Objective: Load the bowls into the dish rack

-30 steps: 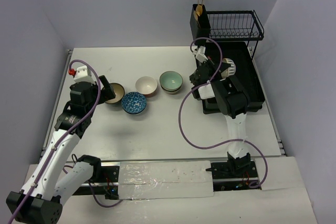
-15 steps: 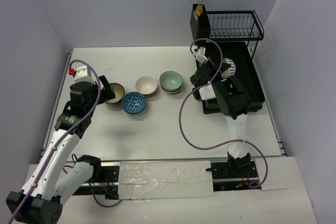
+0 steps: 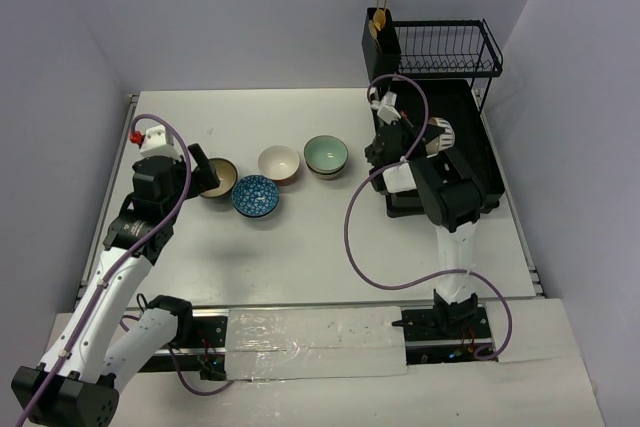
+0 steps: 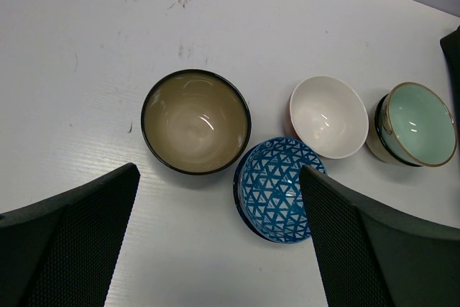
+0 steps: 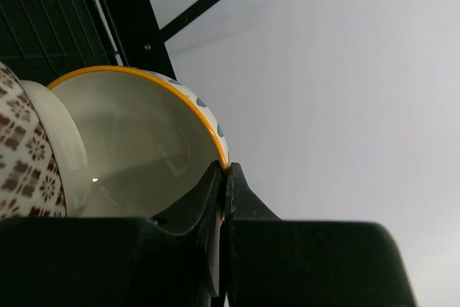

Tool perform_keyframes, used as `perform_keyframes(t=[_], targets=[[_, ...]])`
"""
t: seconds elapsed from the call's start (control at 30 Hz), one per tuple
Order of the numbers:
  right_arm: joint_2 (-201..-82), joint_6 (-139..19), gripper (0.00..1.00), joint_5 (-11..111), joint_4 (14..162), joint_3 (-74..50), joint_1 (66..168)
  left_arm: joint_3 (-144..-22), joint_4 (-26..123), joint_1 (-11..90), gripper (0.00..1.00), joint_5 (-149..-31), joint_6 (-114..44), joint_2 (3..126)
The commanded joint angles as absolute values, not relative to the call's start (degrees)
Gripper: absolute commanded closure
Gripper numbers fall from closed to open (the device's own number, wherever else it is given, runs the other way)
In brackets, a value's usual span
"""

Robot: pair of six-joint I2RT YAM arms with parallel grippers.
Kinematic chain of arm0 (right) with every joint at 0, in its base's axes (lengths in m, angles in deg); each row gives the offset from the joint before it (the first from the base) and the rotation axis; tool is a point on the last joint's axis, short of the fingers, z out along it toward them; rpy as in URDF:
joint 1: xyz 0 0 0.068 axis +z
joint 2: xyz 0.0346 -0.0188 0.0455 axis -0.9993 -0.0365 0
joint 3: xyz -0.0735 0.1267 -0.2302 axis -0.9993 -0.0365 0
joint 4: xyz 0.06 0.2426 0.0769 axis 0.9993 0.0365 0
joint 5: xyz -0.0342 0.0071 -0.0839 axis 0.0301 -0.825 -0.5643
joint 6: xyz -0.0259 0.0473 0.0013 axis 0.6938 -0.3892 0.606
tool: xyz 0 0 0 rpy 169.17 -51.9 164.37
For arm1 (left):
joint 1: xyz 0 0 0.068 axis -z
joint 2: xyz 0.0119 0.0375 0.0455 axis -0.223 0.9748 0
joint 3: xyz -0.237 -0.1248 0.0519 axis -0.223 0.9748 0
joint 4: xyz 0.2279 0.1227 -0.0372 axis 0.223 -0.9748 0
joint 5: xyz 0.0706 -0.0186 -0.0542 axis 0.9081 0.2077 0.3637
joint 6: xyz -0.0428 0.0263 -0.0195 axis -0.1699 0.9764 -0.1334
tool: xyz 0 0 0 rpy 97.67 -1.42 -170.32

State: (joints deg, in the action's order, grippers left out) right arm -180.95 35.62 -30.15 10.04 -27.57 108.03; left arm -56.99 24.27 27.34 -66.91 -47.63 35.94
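Bowls stand on the white table: tan dark-rimmed, blue patterned, white with red outside and mint green stacked in another. My left gripper hovers open above the tan and blue ones, holding nothing. Over the black dish rack, my right gripper is shut on the rim of a white orange-rimmed bowl. It stands on edge against a brown-white patterned bowl.
A black cutlery holder with gold forks stands at the rack's back left corner, with a raised wire shelf beside it. Purple walls close in on the left, back and right. A purple cable loops beside the right arm.
My right arm has shifted slightly to the right over the rack with the orange-rimmed bowl in its grip. The left arm and the table bowls have not moved.
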Motion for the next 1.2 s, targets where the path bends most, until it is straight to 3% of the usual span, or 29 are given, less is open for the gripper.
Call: perform_keyframes(t=[0.0,0.37,0.83,1.17], targets=[[-175.6,35.6,1.0,-31.8,-10.2,-28.1,107.6,-57.6,25.2,27.6,0.01,-67.2,-46.7,35.0],[-170.5,39.4,1.0,-38.3,-13.8,-27.3,108.0,-57.5,25.2,27.6,0.01,-67.2,-46.8,35.3],[-164.7,42.0,1.0,-46.1,-13.8,-33.3,118.6,-57.7,25.2,27.6,0.01,-66.9,-46.5,35.8],[-170.4,41.6,1.0,-45.5,-13.8,-35.4,122.5,-57.7,25.1,27.6,0.01,-66.5,-46.3,36.4]])
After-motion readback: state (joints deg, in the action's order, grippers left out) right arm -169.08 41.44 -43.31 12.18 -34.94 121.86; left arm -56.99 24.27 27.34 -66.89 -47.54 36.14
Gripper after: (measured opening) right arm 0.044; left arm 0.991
